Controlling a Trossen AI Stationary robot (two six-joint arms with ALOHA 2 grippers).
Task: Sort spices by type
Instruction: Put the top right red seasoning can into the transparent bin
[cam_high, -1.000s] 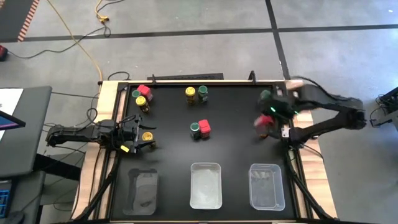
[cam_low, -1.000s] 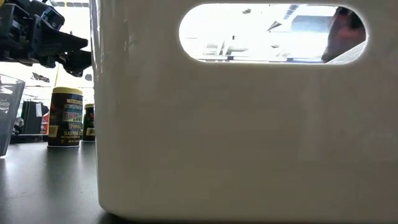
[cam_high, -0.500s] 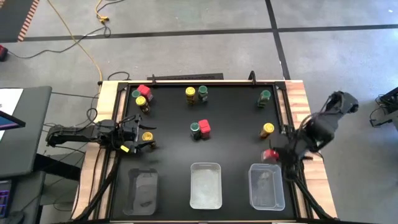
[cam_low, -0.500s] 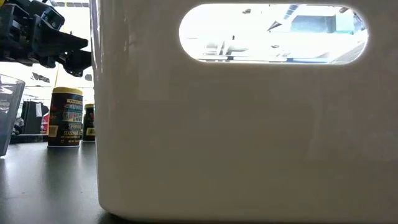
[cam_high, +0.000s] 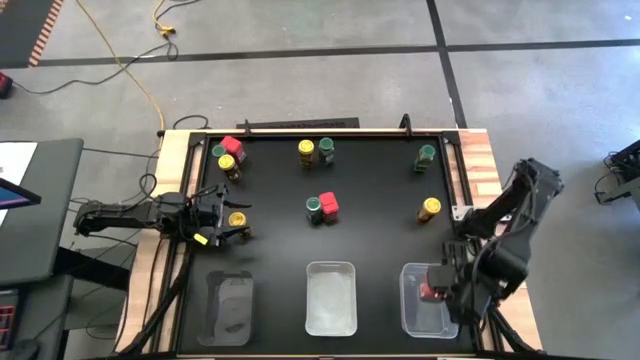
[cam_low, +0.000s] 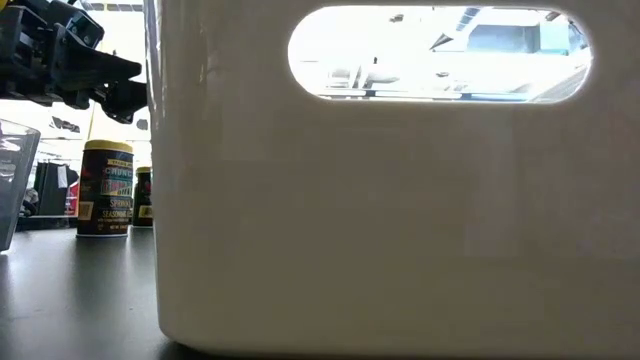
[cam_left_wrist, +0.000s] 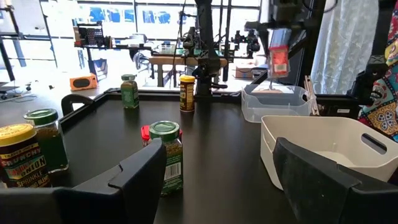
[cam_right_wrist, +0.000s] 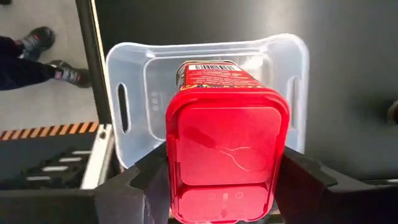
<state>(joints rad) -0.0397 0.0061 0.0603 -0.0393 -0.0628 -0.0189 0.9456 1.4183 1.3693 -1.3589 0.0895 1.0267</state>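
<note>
Black tabletop (cam_high: 380, 240) on a wooden frame, grey concrete floor around; workshop with benches and bright windows beyond in the left wrist view. Left to right: left gripper (cam_high: 222, 224) parked at the left edge, fingers apart, gripping nothing, a yellow-lidded jar (cam_high: 237, 219) just beside. Two clear trays (cam_high: 331, 270) and a white one between them along the near edge. Remaining jars standing upright: a trio far left, a pair far centre, a green-and-red pair mid-table (cam_high: 322, 207), green and yellow singles to the right. Right gripper (cam_high: 434, 284) clamped on the red-lidded jar (cam_right_wrist: 225, 157), held above the rightmost tray (cam_right_wrist: 127, 93). Against one second earlier: right arm swung from the far right corner to the near right tray, jar carried along; left arm unchanged.
</note>
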